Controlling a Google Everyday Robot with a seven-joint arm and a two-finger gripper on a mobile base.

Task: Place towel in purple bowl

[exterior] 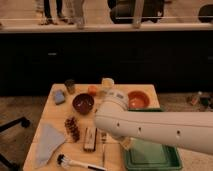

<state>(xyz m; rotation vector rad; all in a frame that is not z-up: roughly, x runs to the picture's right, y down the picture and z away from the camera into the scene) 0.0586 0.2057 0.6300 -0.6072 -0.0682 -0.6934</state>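
1. The towel (49,144) lay flat at the front-left corner of the worktop (54,117).
2. The purple bowl (83,103) stood farther back, apart from it.
3. The claw (127,144) hung beneath the white arm (155,127) at the left edge of the green tray (150,157); I could not tell whether it was apart or together.

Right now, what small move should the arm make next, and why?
Probably swing the gripper left toward the towel. The gripper sits under the arm near the green tray's left edge, well right of the towel, which lies at the table's front left corner, not in the purple bowl.
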